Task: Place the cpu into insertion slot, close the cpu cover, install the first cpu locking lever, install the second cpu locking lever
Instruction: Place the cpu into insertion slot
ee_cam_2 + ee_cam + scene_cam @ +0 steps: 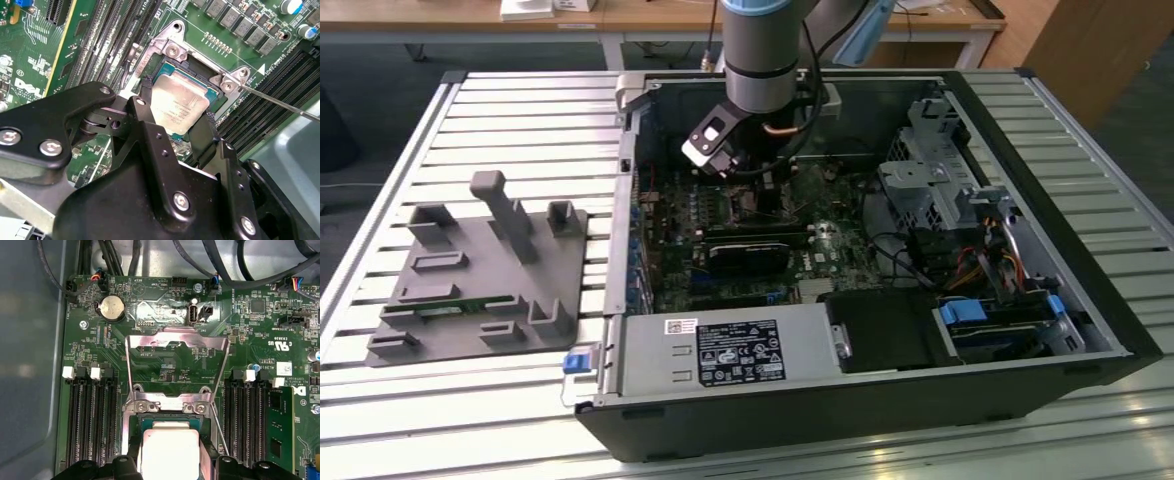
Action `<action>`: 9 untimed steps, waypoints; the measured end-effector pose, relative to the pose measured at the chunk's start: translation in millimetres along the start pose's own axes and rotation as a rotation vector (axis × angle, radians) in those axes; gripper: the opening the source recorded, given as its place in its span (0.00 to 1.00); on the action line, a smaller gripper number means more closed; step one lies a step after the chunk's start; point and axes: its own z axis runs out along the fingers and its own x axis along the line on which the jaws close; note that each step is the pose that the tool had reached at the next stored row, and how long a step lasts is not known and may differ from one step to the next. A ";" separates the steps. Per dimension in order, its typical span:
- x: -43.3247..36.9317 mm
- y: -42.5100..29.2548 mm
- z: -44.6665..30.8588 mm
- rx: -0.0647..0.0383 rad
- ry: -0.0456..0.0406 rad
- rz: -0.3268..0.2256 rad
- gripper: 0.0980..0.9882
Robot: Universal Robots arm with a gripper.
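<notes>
Looking past your claw (pixel 178 102) in the second wrist view, its two black fingers (pixel 147 100) are closed in on opposite edges of the cpu (pixel 182 95). So it's pinching the chip, only as wide as the chip itself. The cpu sits square over the insertion slot (pixel 200 75), but I can't tell if it's seated in there or hanging just above it.

Just past the slot in the first wrist view, the cpu cover (pixel 150 340) is flipped open and leaning back, with the board showing through its window. A thin metal lever (pixel 280 103) sticks out beside the slot, unhooked. All of that is on the green motherboard (pixel 250 330), with memory slots (pixel 90 425) on either side.

Further out in the exterior view, your arm (pixel 761 50) reaches down into the open computer case (pixel 854 420). The case lies on a slatted table (pixel 520 110), with a grey parts fixture (pixel 467 290) on the exterior view's left.
</notes>
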 end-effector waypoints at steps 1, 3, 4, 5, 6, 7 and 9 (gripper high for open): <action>0.0 0.0 0.0 0.000 0.0000 0.000 0.50; 0.0 0.0 0.1 0.000 0.0002 0.000 0.50; 0.0 0.0 0.1 0.000 0.0003 0.000 0.50; 0.0 0.0 0.1 0.000 0.0003 0.000 0.50; 0.1 0.0 0.1 0.000 0.0004 0.000 0.50; 0.1 0.1 -0.3 0.000 0.0006 0.000 0.50; 0.1 0.1 -1.0 0.000 0.0006 0.000 0.50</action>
